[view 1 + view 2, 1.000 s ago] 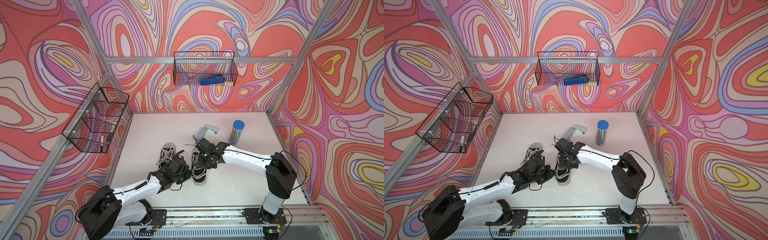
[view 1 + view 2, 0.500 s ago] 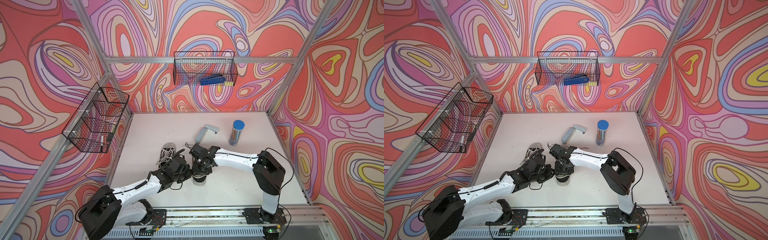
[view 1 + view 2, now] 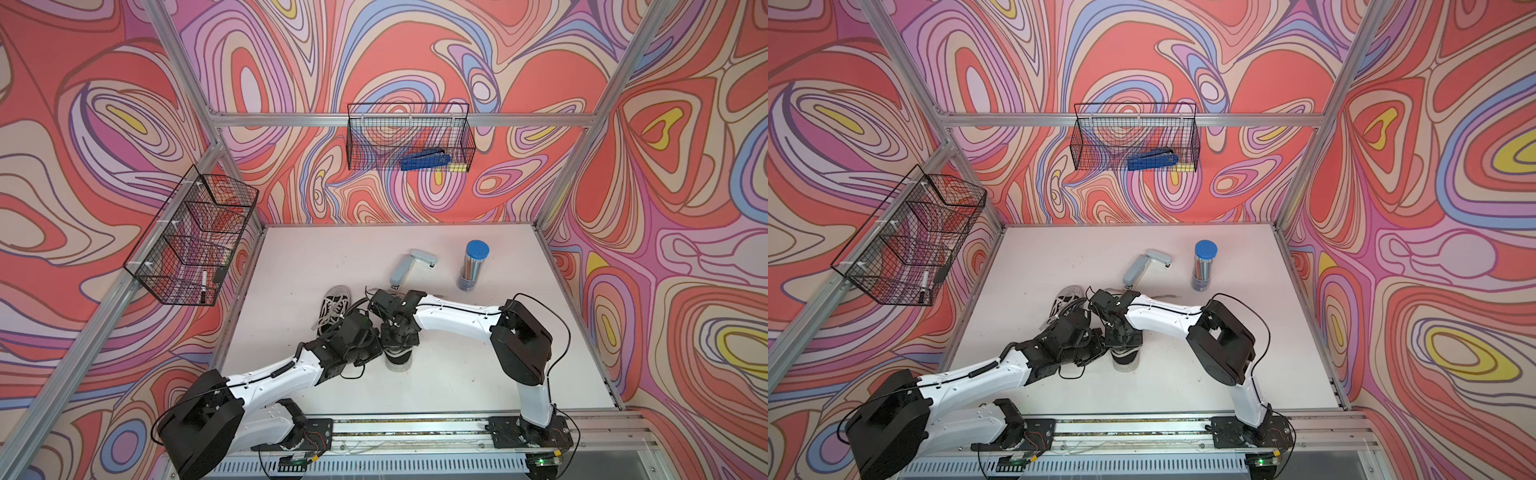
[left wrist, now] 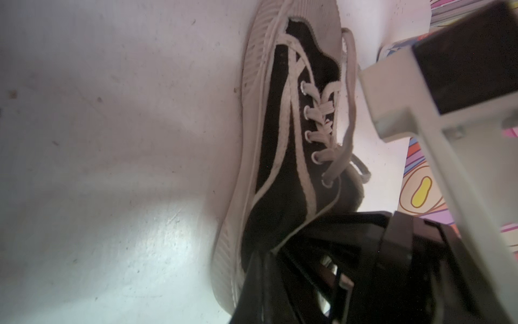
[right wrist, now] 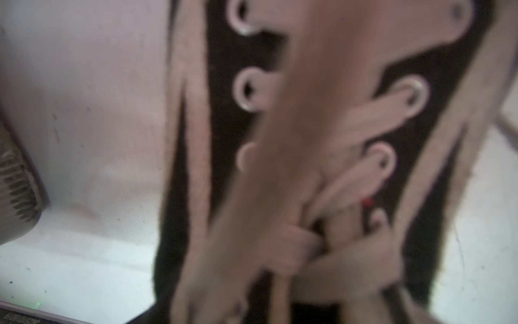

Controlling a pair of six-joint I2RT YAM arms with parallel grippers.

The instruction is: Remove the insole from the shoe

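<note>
A black shoe [image 3: 398,362] with a white sole and white laces lies mid-table, mostly covered by both grippers in both top views. Its insole is hidden. My left gripper [image 3: 375,348] is shut on the shoe's collar edge near the heel; the left wrist view shows its dark fingers [image 4: 259,261] clamped there and the shoe [image 4: 280,157] stretching away. My right gripper [image 3: 399,332] points down onto the shoe's top. The right wrist view is filled by blurred laces and eyelets [image 5: 308,140], with no fingers showing, so I cannot tell how its jaws stand.
A second shoe [image 3: 332,305] with loose white laces lies just behind the left gripper. A grey stapler [image 3: 409,266] and a blue-lidded cylinder [image 3: 471,266] stand further back. Wire baskets hang on the back wall [image 3: 409,137] and on the left wall [image 3: 191,241].
My right gripper has come forward along the shoe and lowered onto its laced top. The left arm and the shoe have stayed put.
</note>
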